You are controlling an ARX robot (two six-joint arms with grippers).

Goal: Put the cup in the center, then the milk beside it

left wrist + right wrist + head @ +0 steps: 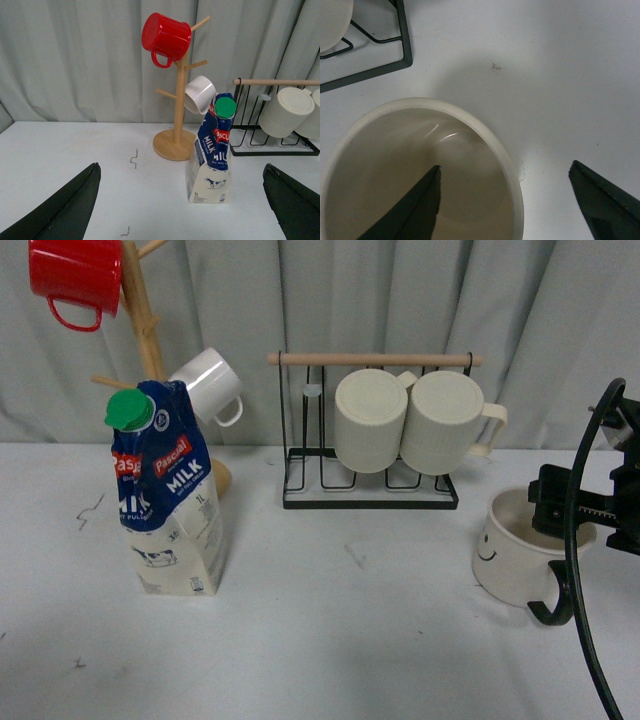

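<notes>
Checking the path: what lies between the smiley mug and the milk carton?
Front view: bare white table between the cream smiley-face mug and the tall blue-topped milk carton.

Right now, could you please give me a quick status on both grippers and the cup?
Right gripper open, astride cup rim, one finger inside. Left gripper open, facing milk. Cup upright at right, not yet centred. Wire rack behind, apart.

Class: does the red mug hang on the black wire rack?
No, the red mug hangs on the wooden mug tree.
</notes>
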